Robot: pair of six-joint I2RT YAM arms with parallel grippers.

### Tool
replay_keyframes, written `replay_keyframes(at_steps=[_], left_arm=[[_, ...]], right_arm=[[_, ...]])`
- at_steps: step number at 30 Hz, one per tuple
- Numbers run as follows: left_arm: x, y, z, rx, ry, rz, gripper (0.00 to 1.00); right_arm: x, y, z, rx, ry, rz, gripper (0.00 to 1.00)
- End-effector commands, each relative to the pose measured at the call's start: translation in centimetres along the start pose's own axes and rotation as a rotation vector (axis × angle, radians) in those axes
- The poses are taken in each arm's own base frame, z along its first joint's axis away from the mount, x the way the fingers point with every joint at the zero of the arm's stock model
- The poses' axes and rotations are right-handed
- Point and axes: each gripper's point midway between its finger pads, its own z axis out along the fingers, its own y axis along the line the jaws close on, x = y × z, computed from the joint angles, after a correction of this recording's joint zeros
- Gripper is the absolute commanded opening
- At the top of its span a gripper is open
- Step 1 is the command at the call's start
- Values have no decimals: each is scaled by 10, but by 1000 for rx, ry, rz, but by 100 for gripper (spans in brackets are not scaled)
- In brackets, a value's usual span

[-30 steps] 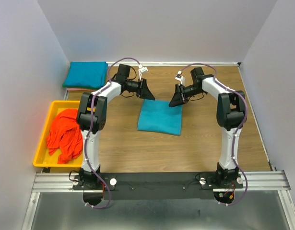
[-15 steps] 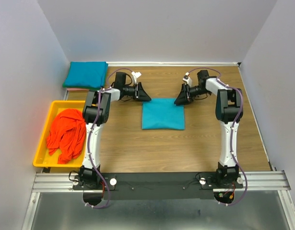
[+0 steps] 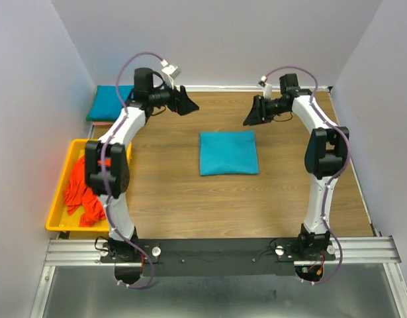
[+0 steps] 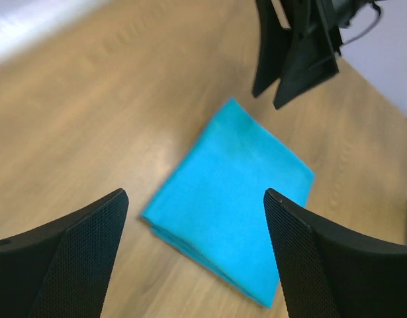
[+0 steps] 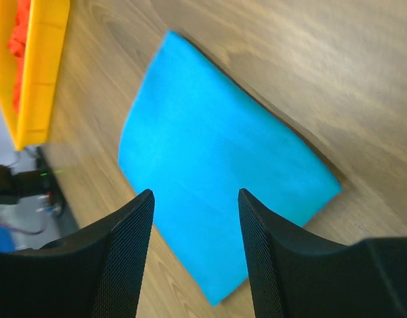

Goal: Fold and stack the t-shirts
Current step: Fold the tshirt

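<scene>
A teal-blue t-shirt (image 3: pixel 228 152), folded into a flat square, lies on the wooden table mid-scene; it also shows in the left wrist view (image 4: pixel 233 199) and the right wrist view (image 5: pixel 216 185). A second folded teal t-shirt (image 3: pixel 109 103) rests at the back left corner. Crumpled orange-red t-shirts (image 3: pixel 81 189) fill the yellow tray. My left gripper (image 3: pixel 186 105) hangs open above the table behind and left of the square, nothing between its fingers (image 4: pixel 71 258). My right gripper (image 3: pixel 251 116) is open too, raised behind the square's right side.
The yellow plastic tray (image 3: pixel 72 154) sits at the left table edge. Grey walls close in the table on the left, back and right. The aluminium rail (image 3: pixel 216 250) with both arm bases runs along the near edge.
Both grippers let go of the folded teal t-shirt's far edge, opened and rose back away from it. The shirt now lies flat and square by itself.
</scene>
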Motion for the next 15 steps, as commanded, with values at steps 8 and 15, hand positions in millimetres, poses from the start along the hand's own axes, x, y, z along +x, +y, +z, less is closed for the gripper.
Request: replay_keyframes(at_steps=[8, 15], left_arm=[[-121, -18, -169, -418, -315, 267, 93], [-110, 20, -215, -568, -308, 125, 93]], right_arm=[[36, 110, 59, 307, 149, -600, 60], [96, 151, 124, 358, 282, -786, 56]])
